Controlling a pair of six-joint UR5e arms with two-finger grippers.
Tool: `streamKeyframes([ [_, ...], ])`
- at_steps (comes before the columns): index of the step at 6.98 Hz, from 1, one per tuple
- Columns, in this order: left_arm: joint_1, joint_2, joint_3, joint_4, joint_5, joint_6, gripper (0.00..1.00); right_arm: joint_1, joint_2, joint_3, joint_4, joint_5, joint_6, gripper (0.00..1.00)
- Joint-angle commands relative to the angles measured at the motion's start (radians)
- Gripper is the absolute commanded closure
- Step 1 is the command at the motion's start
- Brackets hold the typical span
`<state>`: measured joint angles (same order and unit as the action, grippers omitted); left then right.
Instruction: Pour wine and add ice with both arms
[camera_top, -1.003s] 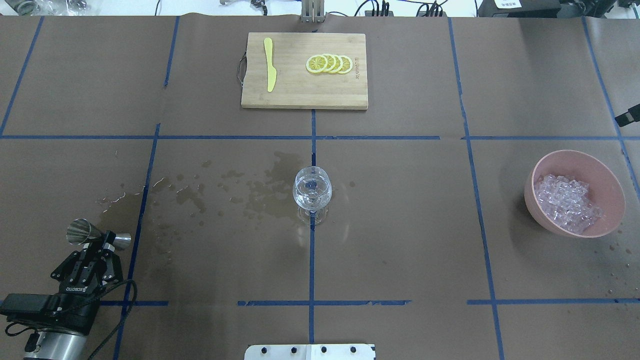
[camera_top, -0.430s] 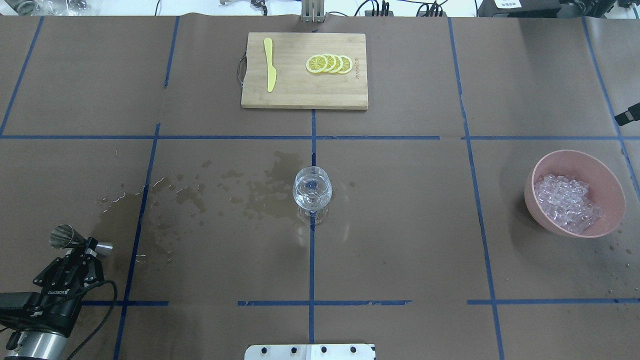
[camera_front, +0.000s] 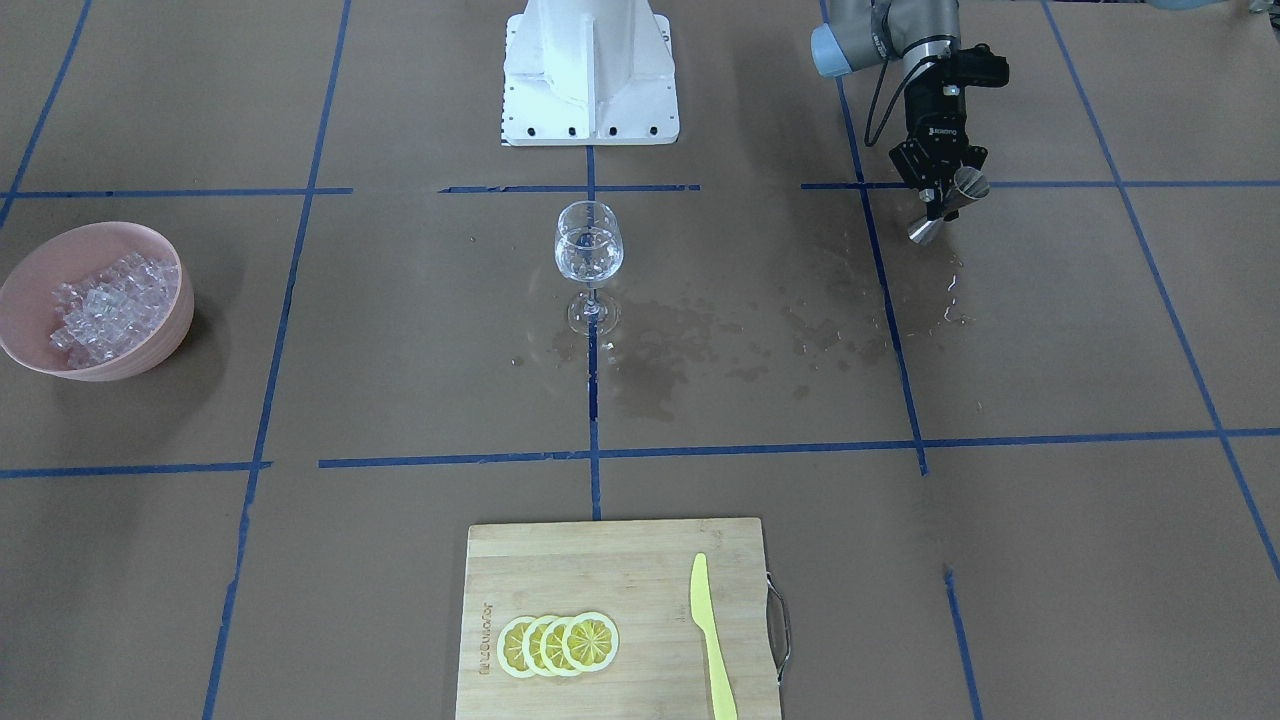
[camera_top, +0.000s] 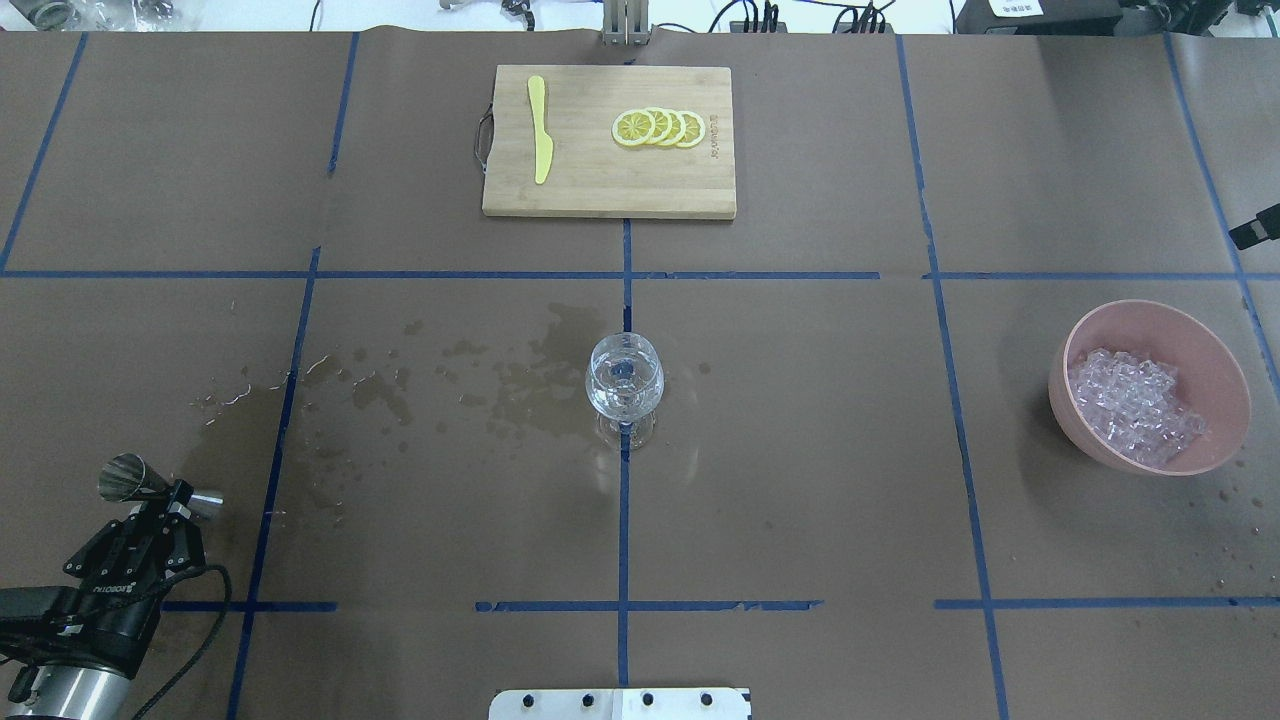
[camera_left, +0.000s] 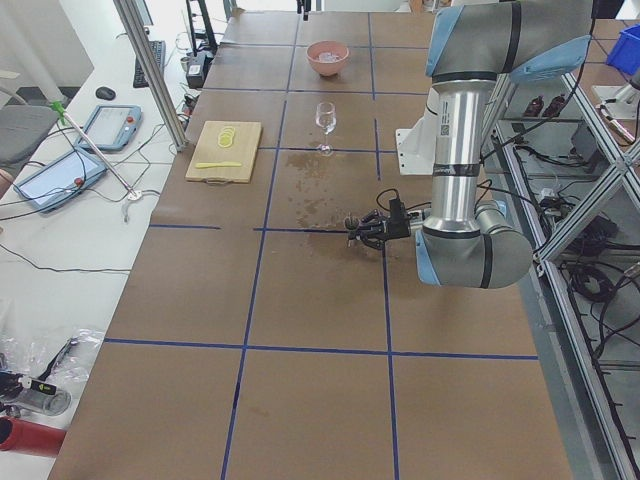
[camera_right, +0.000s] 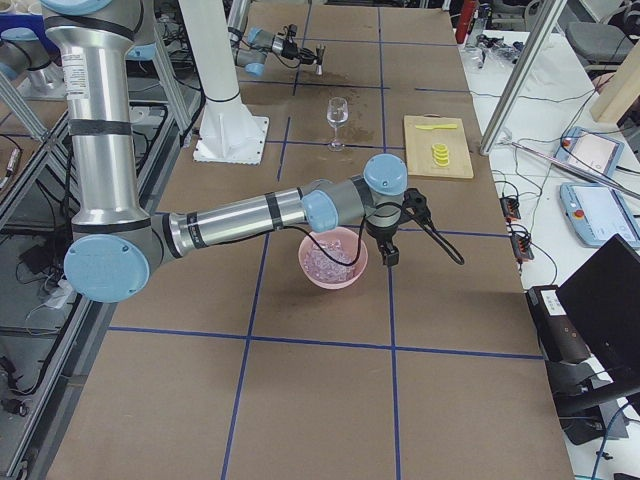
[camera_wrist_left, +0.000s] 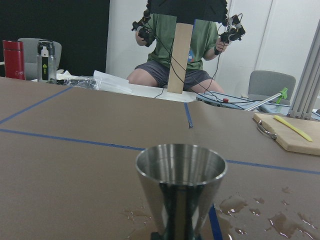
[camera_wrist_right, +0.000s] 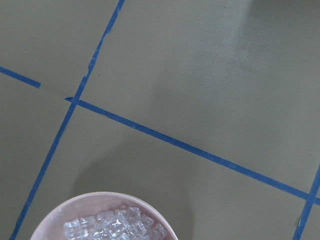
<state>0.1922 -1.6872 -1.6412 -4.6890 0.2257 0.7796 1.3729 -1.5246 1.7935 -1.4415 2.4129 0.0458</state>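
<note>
1. The left pincer (camera_top: 168, 497) is at the near left corner of the counter (camera_top: 800, 500). It is clamped on the waist of a steel jigger (camera_top: 150, 483).
2. In the left wrist view the jigger (camera_wrist_left: 180, 190) is upright with its wide cup uppermost. Its lower cup is cut off by the frame edge, the pincer's fingers are out of frame, and the cup's inside can be seen only in part.
3. It cannot be told whether the jigger touches the counter.
4. The wine (camera_top: 622, 398) fills much of the bowl of a wine glass (camera_top: 624, 385) on the centre tape line. The liquid is clear and hard to make out.
5. Wet patches (camera_top: 520, 385) spread across the counter between the wine glass and the jigger.
6. The ice (camera_top: 1135, 405) fills a pink bowl (camera_top: 1060, 395) at the counter's right side. The right wrist view catches only the bowl's rim and a few cubes.
7. The right pincer (camera_right: 388, 255) shows in the exterior right view, just beyond the bowl. Whether its fingers are apart cannot be told.
8. A cutting board (camera_top: 600, 190) at the far edge carries lemon slices (camera_top: 660, 128) and a yellow knife (camera_top: 540, 130). The front-facing view crops the board.
</note>
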Motion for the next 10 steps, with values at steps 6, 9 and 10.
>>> streamKeyframes([
  [6, 0.007, 0.020, 0.004, -0.011, 0.038, 0.001, 1.00, 0.000, -0.002, 0.023, 0.001, 0.000, 0.035, 0.00],
  [9, 0.027, 0.020, 0.011, -0.011, 0.038, 0.001, 1.00, 0.000, -0.002, 0.021, 0.001, 0.000, 0.039, 0.00],
  [10, 0.032, 0.020, 0.012, -0.011, 0.038, 0.003, 1.00, 0.000, -0.002, 0.021, 0.000, 0.000, 0.039, 0.00],
])
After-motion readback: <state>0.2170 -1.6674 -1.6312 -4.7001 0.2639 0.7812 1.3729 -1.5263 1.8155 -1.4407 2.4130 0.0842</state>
